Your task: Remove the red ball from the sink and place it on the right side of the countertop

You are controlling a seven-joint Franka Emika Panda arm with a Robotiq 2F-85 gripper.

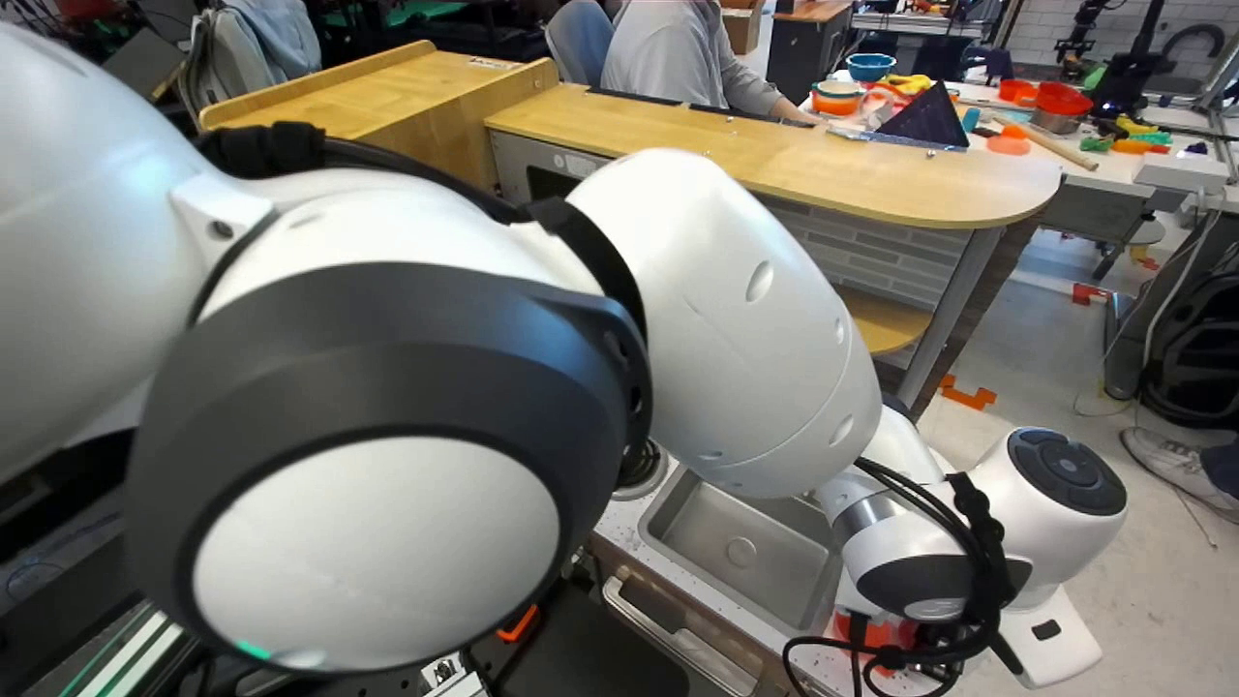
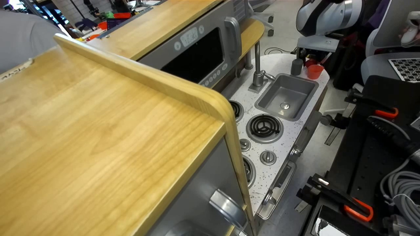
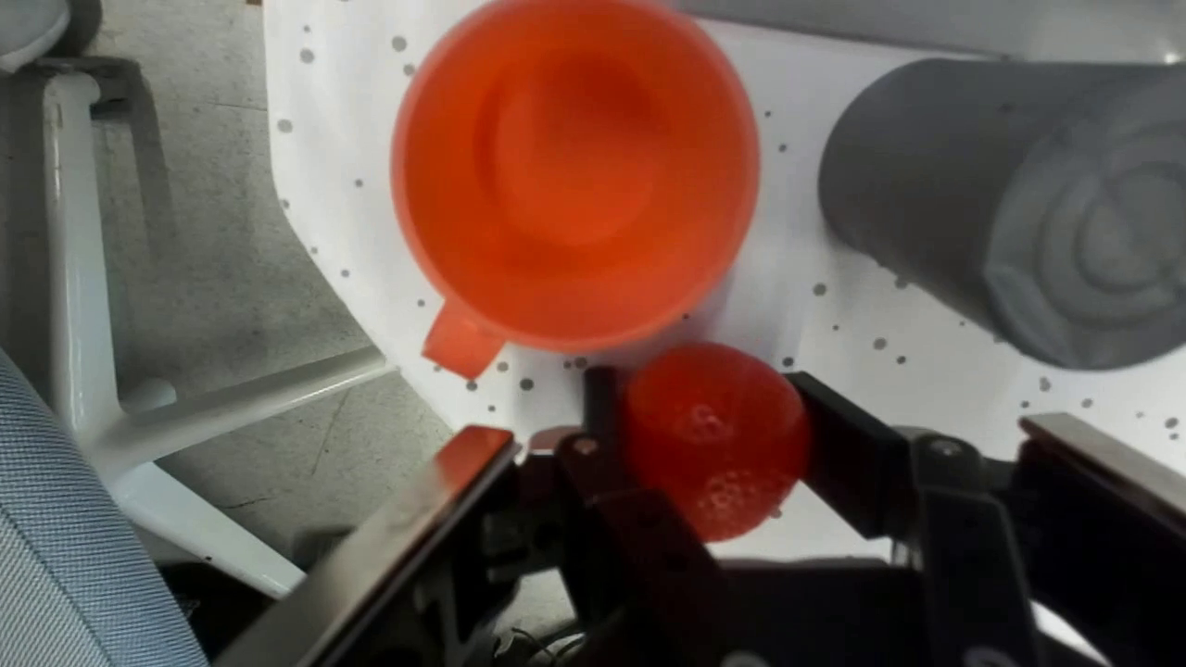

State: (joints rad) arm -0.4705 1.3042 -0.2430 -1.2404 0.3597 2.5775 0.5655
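An orange cup (image 3: 574,176) and a gray cylinder (image 3: 936,204) stand between fingers (image 3: 852,459) and sink (image 3: 862,23), bare countertop (image 3: 788,190) parting them.

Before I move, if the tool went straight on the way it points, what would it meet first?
Most likely the speckled countertop, perhaps by way of the red ball held in the tool; whether any gap lies below is unclear.
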